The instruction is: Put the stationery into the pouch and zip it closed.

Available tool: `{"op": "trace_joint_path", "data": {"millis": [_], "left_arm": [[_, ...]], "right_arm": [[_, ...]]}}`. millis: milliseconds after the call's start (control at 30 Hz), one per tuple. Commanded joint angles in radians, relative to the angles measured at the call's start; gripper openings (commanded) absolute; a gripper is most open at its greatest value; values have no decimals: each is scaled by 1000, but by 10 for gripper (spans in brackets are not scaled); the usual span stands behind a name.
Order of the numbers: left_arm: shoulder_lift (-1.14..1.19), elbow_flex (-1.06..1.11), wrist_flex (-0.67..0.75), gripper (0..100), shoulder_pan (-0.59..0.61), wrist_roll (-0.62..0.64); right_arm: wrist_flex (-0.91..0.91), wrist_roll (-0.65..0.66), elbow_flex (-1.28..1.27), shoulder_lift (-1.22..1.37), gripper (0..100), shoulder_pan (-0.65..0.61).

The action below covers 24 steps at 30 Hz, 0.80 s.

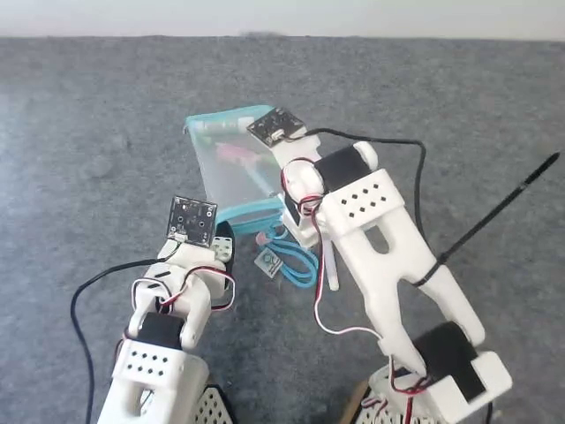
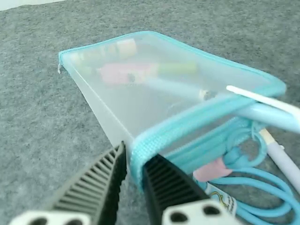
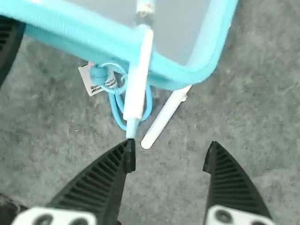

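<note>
Grey felt-covered table; on it a translucent teal-edged pouch, white pen, blue cord, tag.

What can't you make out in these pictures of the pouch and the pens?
Left wrist view: the stationery inside the pouch is blurred by its frosted wall; kinds unclear.
Right wrist view: the pen poking out runs behind the frosted wall; its depth inside is unclear.
High view: the right arm covers part of the pouch's open end, hiding how far it is zipped.
Right wrist view: the tag is too small to read.
</note>
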State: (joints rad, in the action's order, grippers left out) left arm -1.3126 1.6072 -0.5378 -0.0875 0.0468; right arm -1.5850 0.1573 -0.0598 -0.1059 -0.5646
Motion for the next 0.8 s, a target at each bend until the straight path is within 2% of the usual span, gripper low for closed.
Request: {"op": "trace_joint_path", "data": {"millis": [0, 100, 433, 533, 767], "left_arm": [[-18, -16, 20, 11, -8, -2], [-18, -16, 20, 11, -8, -2], [-18, -16, 20, 11, -8, -2], [-18, -16, 20, 11, -8, -3], [-18, -21, 21, 11, -8, -5]], "right_arm": [[35, -15, 17, -77, 231, 24], [33, -51, 63, -94, 231, 21], [51, -21, 87, -64, 231, -130], [53, 21, 87, -119, 231, -139], [84, 15, 64, -236, 229, -151]]}}
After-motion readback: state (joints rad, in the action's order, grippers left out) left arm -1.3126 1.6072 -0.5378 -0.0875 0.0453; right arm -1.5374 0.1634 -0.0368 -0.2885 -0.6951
